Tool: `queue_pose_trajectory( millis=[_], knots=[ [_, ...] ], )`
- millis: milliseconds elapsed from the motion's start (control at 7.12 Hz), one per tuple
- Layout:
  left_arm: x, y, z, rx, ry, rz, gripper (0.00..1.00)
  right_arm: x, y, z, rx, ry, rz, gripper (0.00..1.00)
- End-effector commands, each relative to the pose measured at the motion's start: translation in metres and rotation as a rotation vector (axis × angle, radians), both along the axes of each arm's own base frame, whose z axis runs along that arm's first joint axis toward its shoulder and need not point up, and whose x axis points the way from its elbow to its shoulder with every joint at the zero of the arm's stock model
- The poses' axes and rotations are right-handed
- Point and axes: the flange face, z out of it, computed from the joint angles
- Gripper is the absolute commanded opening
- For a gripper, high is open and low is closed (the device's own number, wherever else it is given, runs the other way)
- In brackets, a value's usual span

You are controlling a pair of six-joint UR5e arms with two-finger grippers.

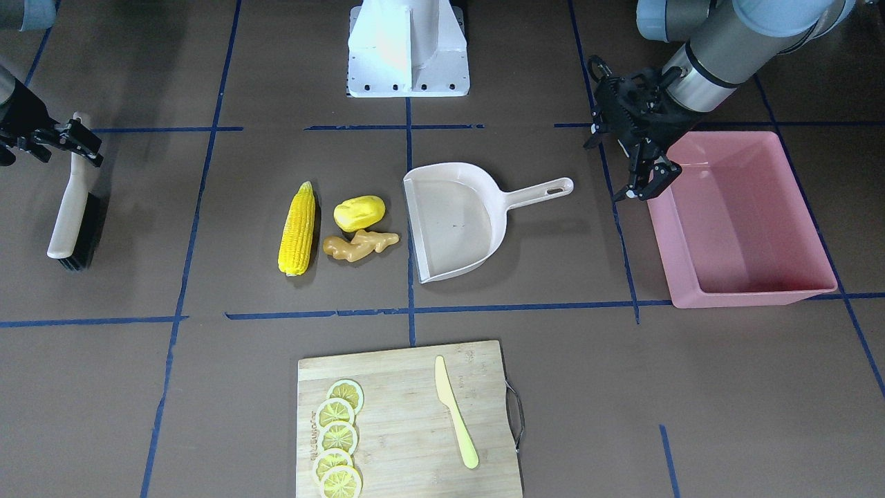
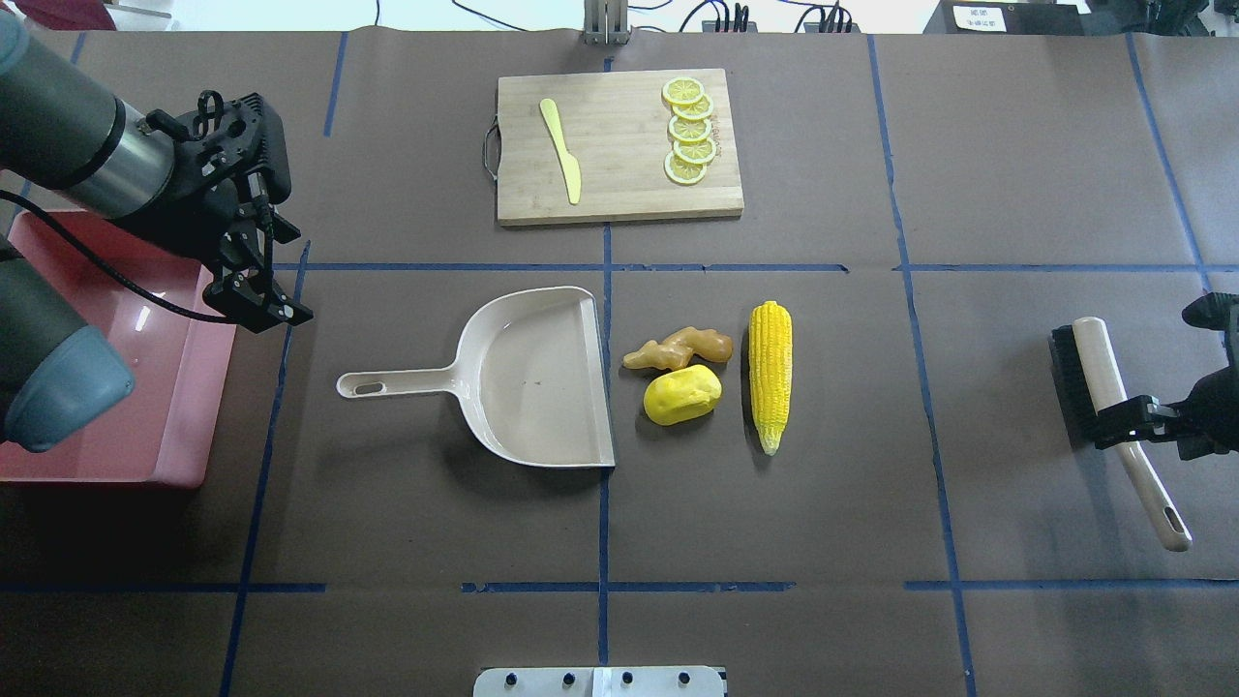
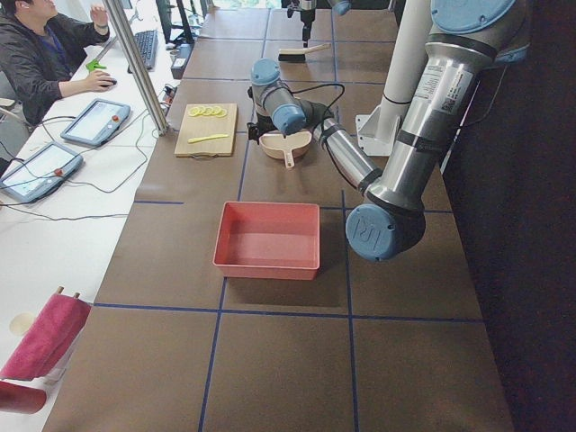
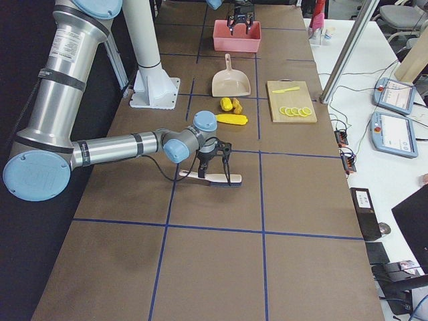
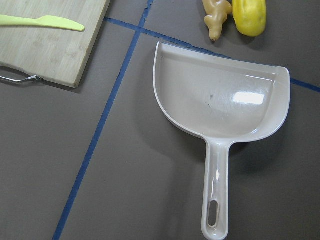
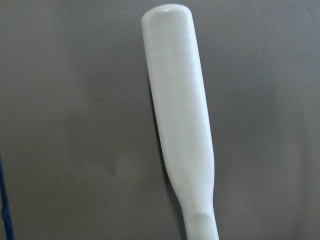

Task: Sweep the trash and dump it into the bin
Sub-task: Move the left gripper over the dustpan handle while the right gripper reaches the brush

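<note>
Left gripper [image 2: 259,305] hanging by pink bin [image 2: 208,387] corner, table's left end; arm angled down, jaws spread. One dustpan [image 2: 528,382], handle pointing left. Mid-table, three trash pieces: ginger root [image 2: 678,348], potato [image 2: 682,395], corn cob [image 2: 770,373] lying lengthwise, tip toward robot's edge. Right gripper [image 2: 1128,422] straddling one brush [image 2: 1103,373] at its handle; jaws open, not pinching.

1 corn [image 1: 297,228] | 1 potato [image 1: 359,213] | 1 ginger [image 1: 359,245] | 1 dustpan [image 1: 456,221] | 1 bin [image 1: 747,297] | 1 brush [image 1: 69,214] | 5 lemon slices [image 1: 339,437]
</note>
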Motion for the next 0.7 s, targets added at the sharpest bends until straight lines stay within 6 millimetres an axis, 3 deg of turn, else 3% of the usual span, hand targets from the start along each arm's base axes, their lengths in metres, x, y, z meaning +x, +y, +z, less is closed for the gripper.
queue_pose_trajectory(
  millis=[0, 281, 562],
  knots=[
    [0.0, 0.0, 0.001, -0.001, -0.001, 0.0, 1.0, -0.014, 0.01, 0.015, -0.023, 0.019, -0.043, 0.99],
    [0.0, 0.0, 0.0, 0.003, 0.002, 0.0, 1.0, -0.016, 0.01, 0.023, -0.035, 0.027, -0.047, 0.88],
    [0.0, 0.0, 0.0, 0.003, 0.002, 0.0, 1.0, -0.018, 0.009, 0.031, -0.053, 0.031, -0.058, 0.48]
  ],
)
